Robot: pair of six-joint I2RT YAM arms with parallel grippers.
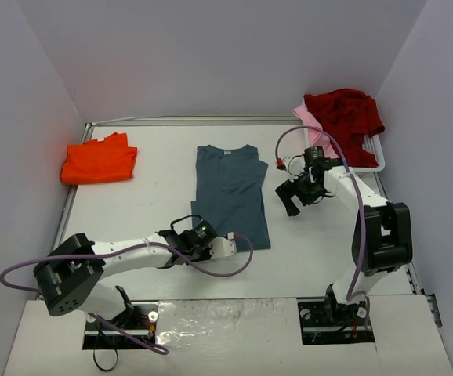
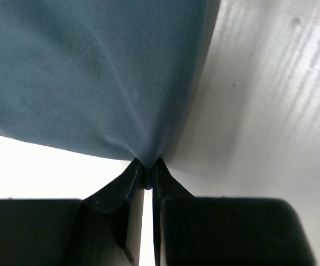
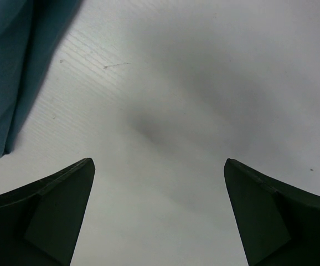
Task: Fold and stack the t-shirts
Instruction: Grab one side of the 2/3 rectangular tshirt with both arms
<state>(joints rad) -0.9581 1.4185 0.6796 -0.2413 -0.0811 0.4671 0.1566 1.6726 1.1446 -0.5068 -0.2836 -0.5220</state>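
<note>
The slate blue-grey t-shirt [image 1: 230, 192] lies flat mid-table, folded into a long strip, collar at the far end. My left gripper [image 1: 228, 245] is at its near hem, shut on a pinch of the blue cloth [image 2: 93, 72]; the jaws [image 2: 148, 166] meet around the fabric. My right gripper [image 1: 289, 200] hangs open just right of the shirt over bare table, nothing between its fingers [image 3: 159, 166]; the shirt's edge [image 3: 10, 66] shows at left. The orange t-shirt [image 1: 99, 160] lies folded at the far left. The dark red t-shirt [image 1: 344, 113] and the pink one [image 1: 309, 117] are heaped at the back right.
A white plastic basket [image 1: 371, 153] holds the red and pink heap at the back right corner. Grey walls enclose the table on three sides. A purple cable [image 1: 234, 266] loops from the left arm across the table near the shirt's hem.
</note>
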